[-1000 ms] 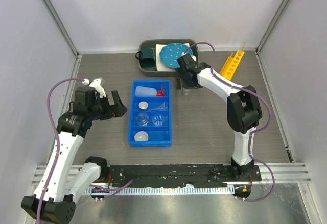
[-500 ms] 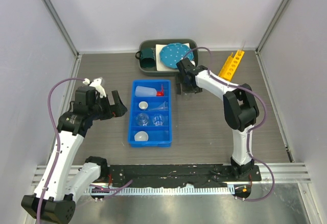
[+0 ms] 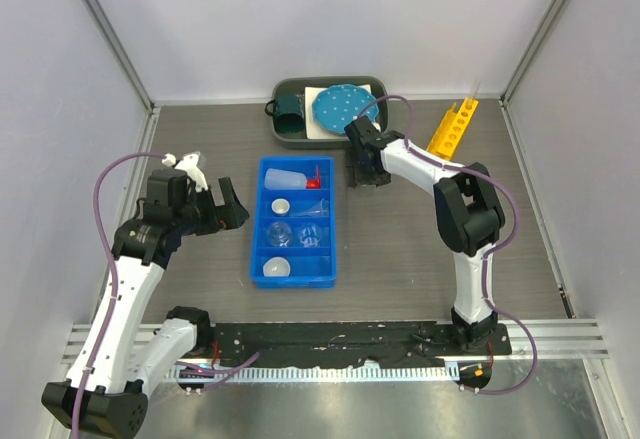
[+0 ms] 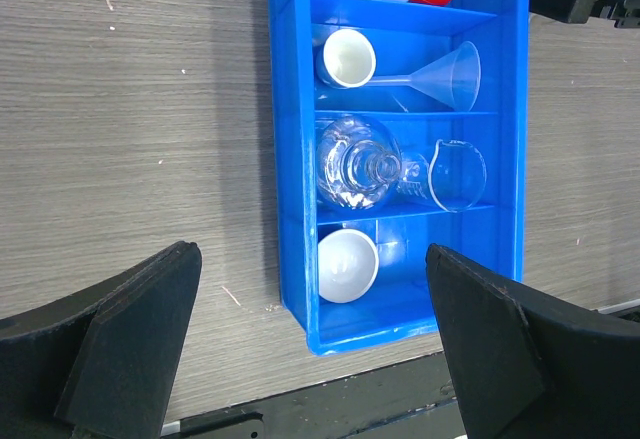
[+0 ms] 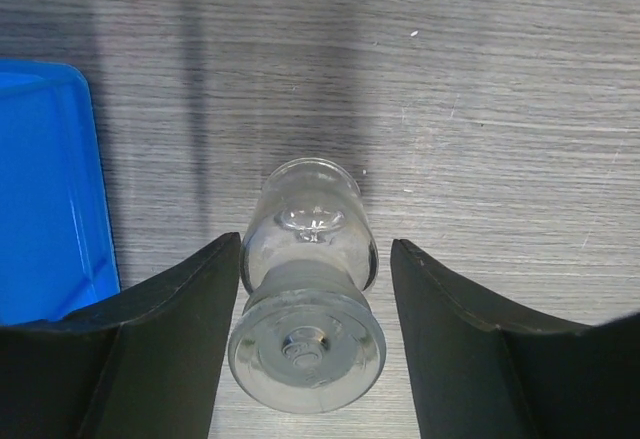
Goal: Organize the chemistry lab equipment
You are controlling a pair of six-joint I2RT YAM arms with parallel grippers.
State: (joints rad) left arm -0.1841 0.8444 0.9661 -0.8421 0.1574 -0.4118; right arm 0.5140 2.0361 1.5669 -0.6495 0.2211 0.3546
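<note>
Stoppered glass bottle [image 5: 308,221] is standing on the grey table [image 5: 500,109], just right of the blue tray [image 5: 45,189] and squarely between the fingers of the right gripper [image 5: 315,254]. The jaws are straddling it closely, with a sliver of table showing beside the right finger, so they are not yet clamping it. The left gripper [image 3: 228,206] is hovering with its jaws spread wide, left of the tray.
</note>
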